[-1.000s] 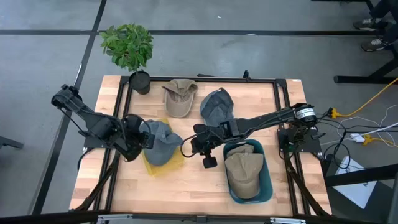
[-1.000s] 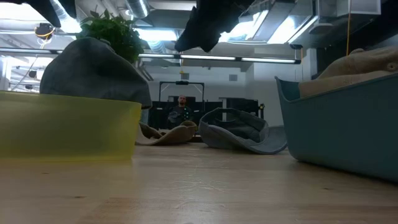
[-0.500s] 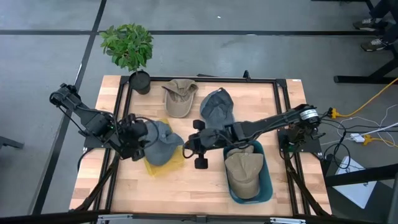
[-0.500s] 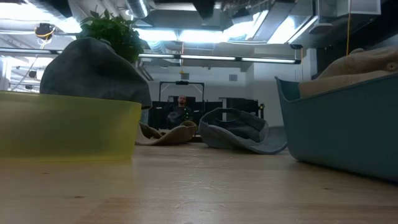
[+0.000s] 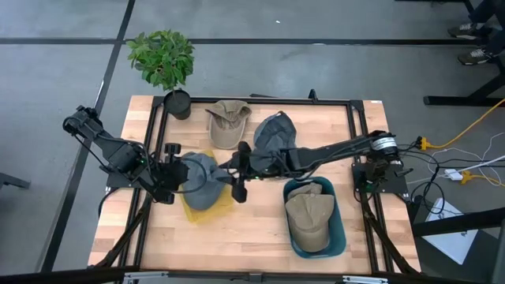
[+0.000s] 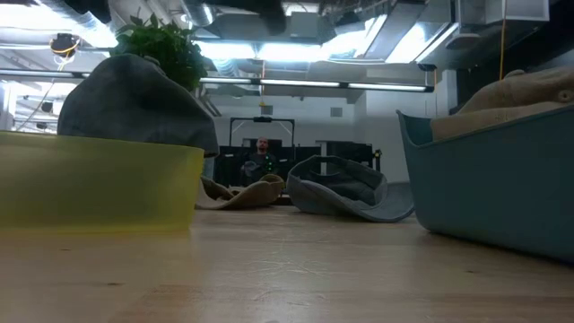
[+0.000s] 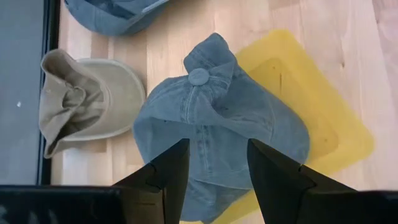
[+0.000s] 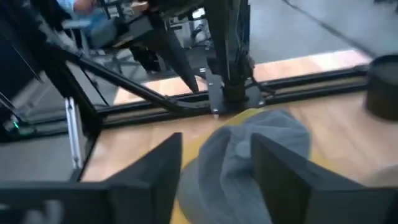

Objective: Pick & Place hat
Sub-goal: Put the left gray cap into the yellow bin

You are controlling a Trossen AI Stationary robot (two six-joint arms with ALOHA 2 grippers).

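A blue-grey denim hat lies crown up on a yellow tray at the table's left middle. In the low view the hat rests on the tray, and no gripper shows at it. My left gripper hovers open at the hat's left side; its wrist view looks down on the hat between the fingers. My right gripper stands open just right of the hat, which shows beyond it.
A tan hat and a grey-blue hat lie at the far middle. A teal bin at the near right holds another tan hat. A potted plant stands at the far left corner.
My right gripper has travelled toward the table's left edge and a little toward the far edge, arriving beside the denim hat, and it has left the top of the low view. My left gripper has turned almost in place. The hat stays on the tray.
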